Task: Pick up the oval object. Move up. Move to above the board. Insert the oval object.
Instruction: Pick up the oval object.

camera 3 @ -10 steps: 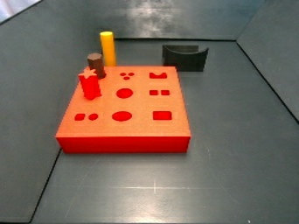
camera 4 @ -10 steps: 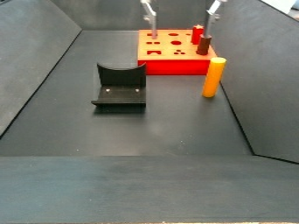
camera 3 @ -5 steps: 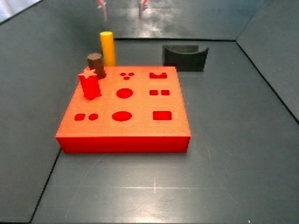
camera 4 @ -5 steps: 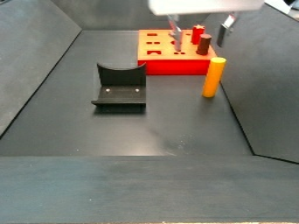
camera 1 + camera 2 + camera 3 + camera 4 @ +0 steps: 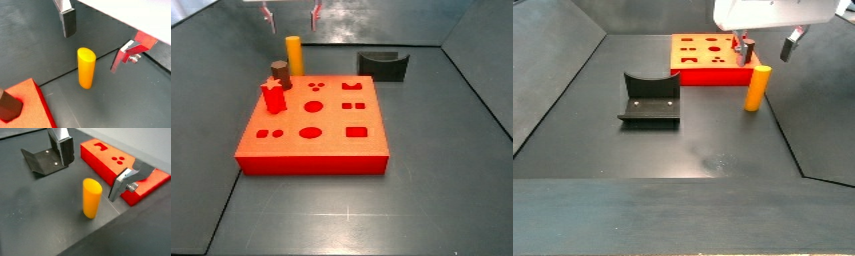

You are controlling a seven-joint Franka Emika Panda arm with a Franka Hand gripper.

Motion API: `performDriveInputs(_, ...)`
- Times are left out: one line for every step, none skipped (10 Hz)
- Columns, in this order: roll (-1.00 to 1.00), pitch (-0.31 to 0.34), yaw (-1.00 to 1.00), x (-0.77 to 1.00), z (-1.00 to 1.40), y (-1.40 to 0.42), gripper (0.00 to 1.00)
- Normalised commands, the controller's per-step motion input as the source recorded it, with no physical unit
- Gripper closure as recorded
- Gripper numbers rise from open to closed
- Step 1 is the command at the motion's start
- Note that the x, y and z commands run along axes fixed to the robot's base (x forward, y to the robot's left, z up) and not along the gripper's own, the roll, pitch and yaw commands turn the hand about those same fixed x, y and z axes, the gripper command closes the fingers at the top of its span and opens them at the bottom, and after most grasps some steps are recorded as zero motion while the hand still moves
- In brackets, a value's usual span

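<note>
The oval object, a tall yellow-orange peg [image 5: 293, 55], stands upright on the dark floor just behind the board's [image 5: 311, 135] far left corner. It also shows in the other side view [image 5: 758, 88] and in both wrist views [image 5: 86, 67] [image 5: 91, 198]. My gripper [image 5: 293, 15] is open and empty, directly above the peg, with one finger to each side of it [image 5: 770, 47]. In both wrist views the gripper [image 5: 91, 52] [image 5: 90, 182] straddles the peg's top, with the fingertips still above it. The red-orange board [image 5: 707, 60] with shaped holes lies flat.
A short dark brown peg [image 5: 279, 72] and a red star peg [image 5: 271, 95] stand on the board's left edge, close to the yellow peg. The dark fixture [image 5: 385, 65] [image 5: 649, 97] stands on the floor beside the board. Grey walls enclose the floor.
The gripper has come down into view and moved over the yellow peg, its fingers now straddling the space above it. The peg and the other pieces have not moved.
</note>
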Motion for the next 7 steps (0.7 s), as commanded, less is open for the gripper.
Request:
performDriveInputs(0.0,-0.004,-0.32,-0.02,-0.21,0.0,0.0)
performDriveInputs(-0.02,-0.023,-0.28,0.0,-0.24,0.01,0.0)
performDriveInputs(-0.06,-0.063,-0.16,0.0,-0.31,0.01,0.0)
performDriveInputs(-0.12,-0.129,0.0,0.0,-0.43,0.01,0.0)
performDriveInputs(-0.12,-0.153,0.0,-0.08,-0.46,0.01,0.0)
performDriveInputs(-0.13,-0.14,0.0,-0.06,-0.44,0.02,0.0)
performDriveInputs(-0.13,-0.099,0.0,-0.02,-0.39,0.01,0.0)
